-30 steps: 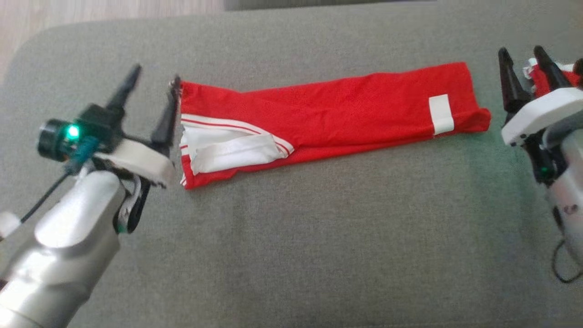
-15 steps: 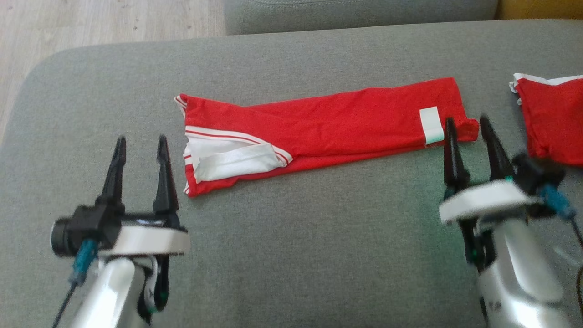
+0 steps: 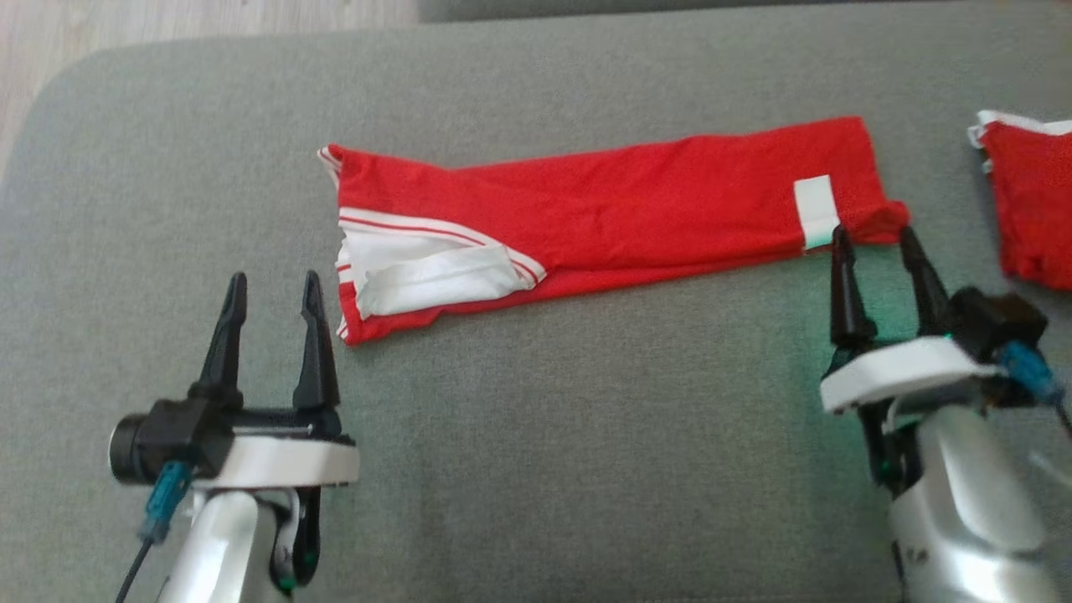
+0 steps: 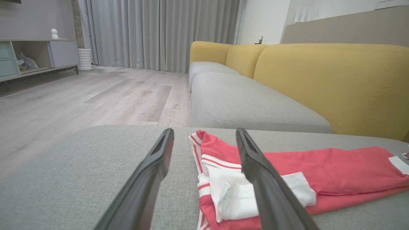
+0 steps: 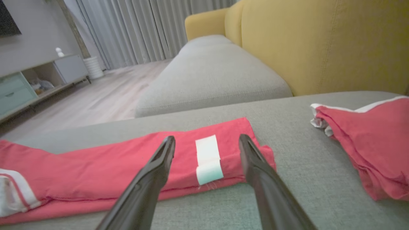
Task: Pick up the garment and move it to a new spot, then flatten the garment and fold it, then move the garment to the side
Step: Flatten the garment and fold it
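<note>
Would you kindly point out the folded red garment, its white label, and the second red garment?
folded red garment [image 3: 636, 209], head view, its red middle.
white label [image 5: 208, 159], right wrist view, its centre.
second red garment [image 3: 1034, 201], head view, red body.

Right of the long folded red-and-white fabric garment [image 3: 628, 209], a second red cloth [image 3: 1034, 209] is running past the head view's edge.

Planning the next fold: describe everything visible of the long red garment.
The red garment is soft fabric, folded into a long narrow strip lying flat on the grey cushion. Its left end shows a white striped panel; a white label sits near the right end. The open right hand is at its near edge there; the open left hand stands apart.
</note>
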Controlling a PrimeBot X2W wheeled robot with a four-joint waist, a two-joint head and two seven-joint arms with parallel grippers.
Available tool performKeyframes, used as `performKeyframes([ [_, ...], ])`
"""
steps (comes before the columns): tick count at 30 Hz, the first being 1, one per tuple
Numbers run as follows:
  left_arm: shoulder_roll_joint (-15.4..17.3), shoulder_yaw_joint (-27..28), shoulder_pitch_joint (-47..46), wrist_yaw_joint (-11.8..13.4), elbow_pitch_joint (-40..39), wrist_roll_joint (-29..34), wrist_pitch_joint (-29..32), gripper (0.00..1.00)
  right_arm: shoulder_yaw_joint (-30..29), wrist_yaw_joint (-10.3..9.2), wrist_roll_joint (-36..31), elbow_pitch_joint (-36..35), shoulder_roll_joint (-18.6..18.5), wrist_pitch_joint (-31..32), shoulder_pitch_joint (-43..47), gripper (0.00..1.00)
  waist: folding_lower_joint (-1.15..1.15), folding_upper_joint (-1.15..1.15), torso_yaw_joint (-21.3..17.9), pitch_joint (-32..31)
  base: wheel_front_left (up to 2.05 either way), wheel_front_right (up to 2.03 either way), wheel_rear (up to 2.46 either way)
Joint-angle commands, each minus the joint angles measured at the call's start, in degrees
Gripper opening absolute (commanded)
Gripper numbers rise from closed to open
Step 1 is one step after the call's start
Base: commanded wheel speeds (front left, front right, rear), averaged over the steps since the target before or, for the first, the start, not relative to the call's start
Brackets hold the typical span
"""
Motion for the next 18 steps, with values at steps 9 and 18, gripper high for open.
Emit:
performKeyframes([
  [9, -2.7, 4.6, -5.8, -3.6, 0.1, 3.4, -0.3, 1.00, -12.6, -0.11, -7.1, 7.9, 0.2, 4.0, -12.6, 1.00, 0.00, 0.00, 3.8, 6.5, 0.00, 0.00, 0.00],
  [18, -4.1, 6.2, -7.7, -5.8, 1.1, 5.6, -0.3, 1.00, -21.3, -0.11, -14.7, 20.3, 0.2, 7.6, -18.2, 1.00, 0.00, 0.00, 5.5, 8.5, 0.00, 0.00, 0.00],
])
